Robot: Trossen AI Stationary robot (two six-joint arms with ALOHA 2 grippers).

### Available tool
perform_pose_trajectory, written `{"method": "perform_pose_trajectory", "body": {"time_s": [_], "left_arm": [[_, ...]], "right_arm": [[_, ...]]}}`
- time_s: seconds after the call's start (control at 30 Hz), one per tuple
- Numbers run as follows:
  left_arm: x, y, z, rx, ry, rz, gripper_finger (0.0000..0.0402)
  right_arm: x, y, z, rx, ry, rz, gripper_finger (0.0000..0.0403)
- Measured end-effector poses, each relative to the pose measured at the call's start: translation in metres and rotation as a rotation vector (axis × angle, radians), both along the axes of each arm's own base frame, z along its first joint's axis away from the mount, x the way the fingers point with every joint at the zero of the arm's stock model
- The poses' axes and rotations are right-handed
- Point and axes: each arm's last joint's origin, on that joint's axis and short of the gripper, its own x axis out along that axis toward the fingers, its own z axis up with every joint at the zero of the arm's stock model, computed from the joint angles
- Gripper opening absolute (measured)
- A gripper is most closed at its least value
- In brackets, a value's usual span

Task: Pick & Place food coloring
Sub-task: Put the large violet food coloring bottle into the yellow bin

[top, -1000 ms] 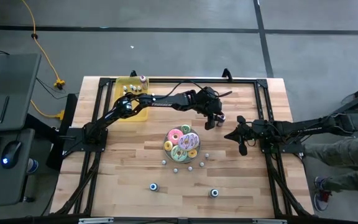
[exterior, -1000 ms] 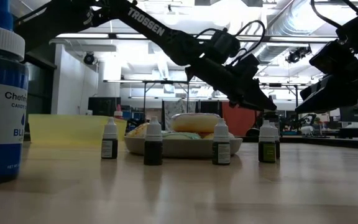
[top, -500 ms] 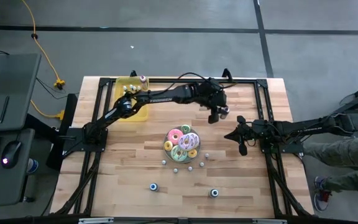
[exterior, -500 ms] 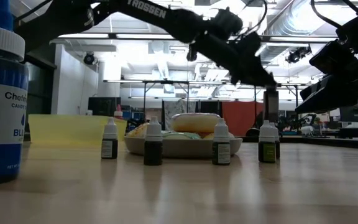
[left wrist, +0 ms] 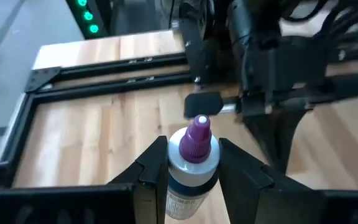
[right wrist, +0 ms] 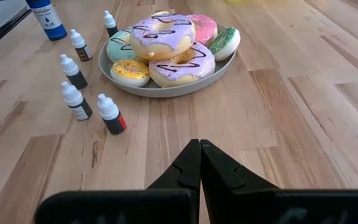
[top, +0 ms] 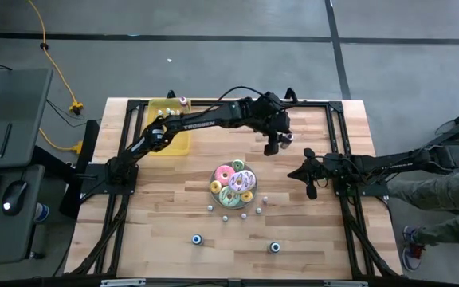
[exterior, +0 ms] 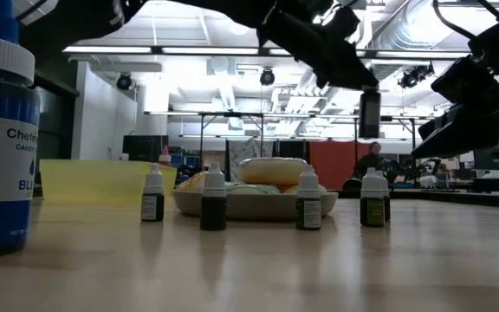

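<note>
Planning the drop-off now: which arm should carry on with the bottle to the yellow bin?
Left. Its pincer is clamped on the purple-capped bottle, lifted clear of the table, and the yellow bin sits on that arm's side. The right pincer is shut, empty and far from the bin.

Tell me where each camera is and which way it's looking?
High view: above the table, looking straight down; both arms show.
Low view: at tabletop height, looking level across; arms reach in overhead.
Left wrist view: on the left arm, looking past the left gripper clamped on a purple-capped bottle.
Right wrist view: on the right arm, looking past the shut right gripper.
Shared: the plate of doughnuts appears in both the high and right wrist views.
</note>
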Motion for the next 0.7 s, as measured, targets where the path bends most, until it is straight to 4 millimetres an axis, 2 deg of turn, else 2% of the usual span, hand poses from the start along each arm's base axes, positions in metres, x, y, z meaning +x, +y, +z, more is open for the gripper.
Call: {"method": "perform_pose_trajectory", "body": {"time_s": [0.17,0.47,0.7], "left_arm": [[-0.014,-0.004,0.011,0.075,0.078,-0.008,0.0097],[-0.038,-0.001,0.025,0.077,0.193,-0.007,0.0097],[-0.064,0.004,0.05,0.103,0.19,0.015,0.0097]], "right_arm": [[0.0,0.0,0.0,0.0,-0.003,-0.001,0.0],[0.0,0.0,0.0,0.0,-0.003,0.0,0.0],[0.0,0.0,0.0,0.0,0.001,0.0,0.0]]}}
